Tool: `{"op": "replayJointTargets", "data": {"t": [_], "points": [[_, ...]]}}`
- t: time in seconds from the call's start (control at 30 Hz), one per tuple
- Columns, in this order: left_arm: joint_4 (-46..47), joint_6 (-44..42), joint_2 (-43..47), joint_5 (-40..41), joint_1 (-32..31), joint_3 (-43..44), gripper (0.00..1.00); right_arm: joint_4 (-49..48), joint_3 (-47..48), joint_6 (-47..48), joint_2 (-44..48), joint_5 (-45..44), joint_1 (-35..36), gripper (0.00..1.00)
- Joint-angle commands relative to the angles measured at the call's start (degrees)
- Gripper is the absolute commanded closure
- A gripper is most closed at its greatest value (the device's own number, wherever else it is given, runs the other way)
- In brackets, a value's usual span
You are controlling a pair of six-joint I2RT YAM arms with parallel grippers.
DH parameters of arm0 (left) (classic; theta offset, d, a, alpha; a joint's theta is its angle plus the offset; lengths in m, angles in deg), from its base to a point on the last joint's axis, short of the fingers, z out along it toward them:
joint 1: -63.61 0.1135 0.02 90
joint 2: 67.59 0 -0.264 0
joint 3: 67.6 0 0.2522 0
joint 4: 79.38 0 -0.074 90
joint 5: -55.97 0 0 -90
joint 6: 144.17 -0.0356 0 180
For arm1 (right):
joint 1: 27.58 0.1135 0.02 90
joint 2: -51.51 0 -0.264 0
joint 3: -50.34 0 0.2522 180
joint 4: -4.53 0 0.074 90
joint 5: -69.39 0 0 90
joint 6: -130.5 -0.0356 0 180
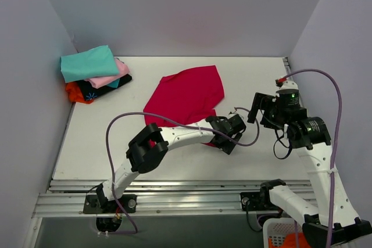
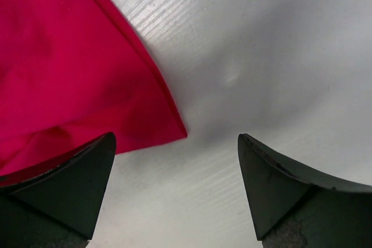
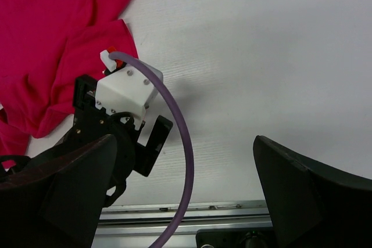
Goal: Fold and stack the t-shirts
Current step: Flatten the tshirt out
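Observation:
A large crimson-red t-shirt [image 1: 187, 96] lies loosely spread and rumpled in the middle of the white table [image 1: 104, 143]. Its near corner [image 2: 70, 74] shows in the left wrist view, just left of and beyond the fingertips. My left gripper [image 1: 228, 137] [image 2: 175, 137] hovers open over bare table at that corner, holding nothing. My right gripper [image 1: 257, 108] [image 3: 184, 139] is open and empty a little to the right, looking down at the left wrist [image 3: 125, 88] and the red shirt [image 3: 52, 33]. Folded teal [image 1: 87, 63], pink [image 1: 111, 77], black [image 1: 110, 87] and orange [image 1: 75, 93] shirts sit stacked at the far left.
White walls close in the table at the back and both sides. An aluminium rail [image 1: 174, 193] runs along the near edge. A purple cable [image 3: 180, 143] from the left wrist hangs between my right fingers' view and the table. A white basket [image 1: 279, 237] with an orange cloth in it sits below at the right.

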Motion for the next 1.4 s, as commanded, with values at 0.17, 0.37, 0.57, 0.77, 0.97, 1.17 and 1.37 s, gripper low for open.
{"op": "replayJointTargets", "data": {"t": [0.17,0.37,0.57,0.77,0.97,1.17,1.37], "points": [[5.2,4.7,-3.7,0.0,3.0,-1.4,0.04,2.6,1.2,-0.4,-1.3,-0.7,-0.4,0.00],[8.5,7.1,-1.8,0.2,5.0,-8.9,0.00,1.5,1.1,-0.1,-3.3,-0.1,-0.4,0.00],[9.7,8.1,-0.1,0.1,6.3,-13.1,0.33,0.5,1.2,-0.1,-4.8,-0.3,-0.4,0.00],[10.3,7.9,1.2,-0.5,6.4,-15.3,0.98,0.4,1.7,-0.3,-4.8,-1.6,-0.4,0.00],[7.6,6.7,8.3,-0.5,6.4,-16.9,0.98,-4.2,3.1,-1.5,-6.1,-4.7,-0.5,0.04],[1.6,9.4,25.9,1.2,6.2,-24.4,0.98,-15.5,6.0,-5.7,-18.4,3.8,-1.9,0.10],[-8.2,15.2,42.5,5.0,5.5,-35.1,0.98,-19.9,14.2,-7.3,-34.4,12.9,-1.9,0.00]]}}
